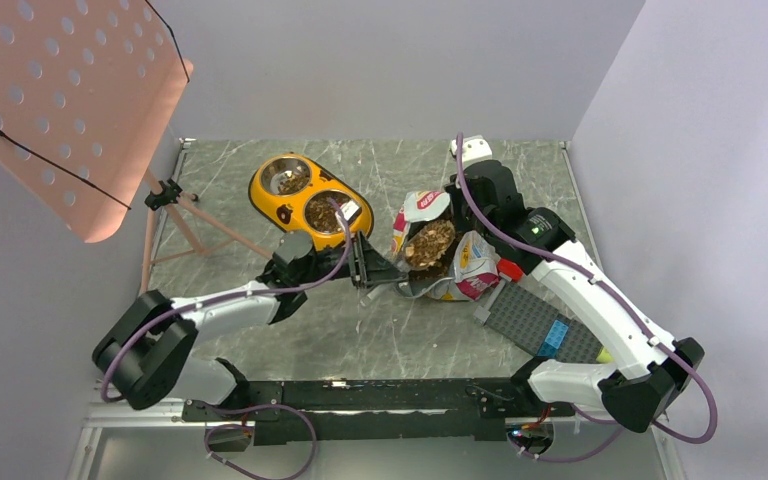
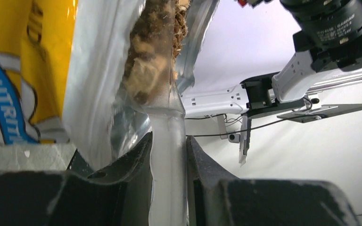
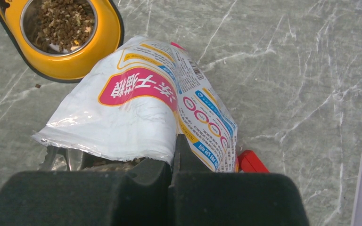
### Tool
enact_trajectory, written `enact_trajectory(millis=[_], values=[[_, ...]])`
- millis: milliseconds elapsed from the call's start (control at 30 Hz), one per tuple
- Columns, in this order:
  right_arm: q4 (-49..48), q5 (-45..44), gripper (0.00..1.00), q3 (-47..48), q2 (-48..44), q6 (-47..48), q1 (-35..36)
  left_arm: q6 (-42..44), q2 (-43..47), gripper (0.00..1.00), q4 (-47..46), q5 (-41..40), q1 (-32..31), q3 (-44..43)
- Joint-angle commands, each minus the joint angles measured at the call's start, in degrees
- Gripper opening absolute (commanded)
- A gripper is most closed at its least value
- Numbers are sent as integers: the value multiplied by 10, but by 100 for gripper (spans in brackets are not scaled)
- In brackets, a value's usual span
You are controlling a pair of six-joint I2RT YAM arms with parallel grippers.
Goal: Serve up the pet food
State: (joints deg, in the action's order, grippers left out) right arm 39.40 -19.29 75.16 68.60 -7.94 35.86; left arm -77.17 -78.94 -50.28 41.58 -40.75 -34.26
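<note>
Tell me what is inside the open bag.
Brown kibble shows in the open mouth of the bag. How deep it goes cannot be seen; the walls cover everything below the top layer.

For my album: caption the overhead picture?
Left claw holds a clear scoop and right claw holds the open kibble bag beside a yellow bowl.

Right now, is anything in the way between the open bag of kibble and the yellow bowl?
Nothing lies on the table between the bag and the bowl. Only the left arm's cable crosses above the bowl's near end in the top view.
</note>
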Motion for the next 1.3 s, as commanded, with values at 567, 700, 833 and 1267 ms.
enact_trajectory(millis=[567,700,833,1267], values=[[-31,-66,0,59,3,-28,-26,5,154,0,-11,64,67,33],[-35,-56,0,49,-4,-25,-26,-47,172,0,-33,58,106,45],[-38,-44,0,44,-11,-22,-26,-92,180,0,-19,52,161,44],[-41,-39,0,35,-24,-13,-27,-107,67,0,-33,52,338,40]])
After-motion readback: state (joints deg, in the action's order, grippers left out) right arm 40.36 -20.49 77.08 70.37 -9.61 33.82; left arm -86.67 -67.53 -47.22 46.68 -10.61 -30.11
